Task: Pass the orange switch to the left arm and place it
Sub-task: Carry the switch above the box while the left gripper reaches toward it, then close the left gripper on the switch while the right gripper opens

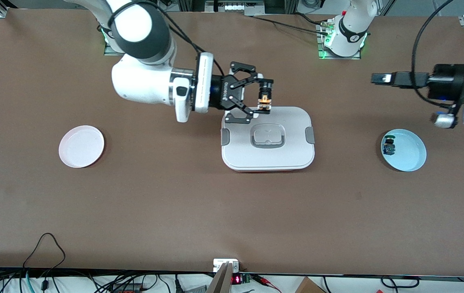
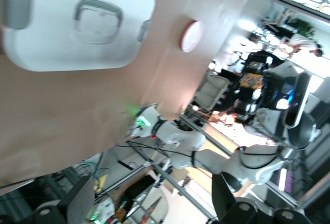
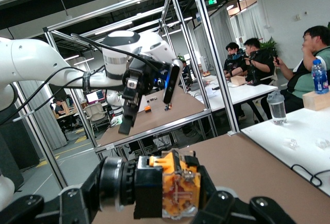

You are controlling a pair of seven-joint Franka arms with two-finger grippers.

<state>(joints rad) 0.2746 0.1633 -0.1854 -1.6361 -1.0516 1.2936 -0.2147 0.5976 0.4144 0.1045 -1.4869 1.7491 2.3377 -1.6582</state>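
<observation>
The right gripper (image 1: 265, 97) hangs over the edge of the box (image 1: 267, 138) that lies toward the robots' bases, its jaws pinching the orange switch (image 1: 264, 98). The switch is held in the air above that edge of the lid, black barrel toward the bases and orange part toward the lid. In the right wrist view the orange switch (image 3: 172, 184) fills the gap between the jaws, lying sideways with its black cap at one end.

The box sits shut near the middle of the surface, grey clasps on its two short sides and a recessed handle in the lid.

The left gripper (image 1: 379, 78) hovers over bare surface toward the left arm's end, near the edge where the bases stand, and points toward the right gripper. Its jaws are spread wide with nothing between them; the left wrist view shows its fingertips (image 2: 77, 203) well apart.

A pale blue plate (image 1: 408, 154) lies toward the left arm's end, nearer the front camera than the left gripper, with a black switch (image 1: 389, 146) on it close to its rim. A pink plate (image 1: 81, 146) lies toward the right arm's end.
</observation>
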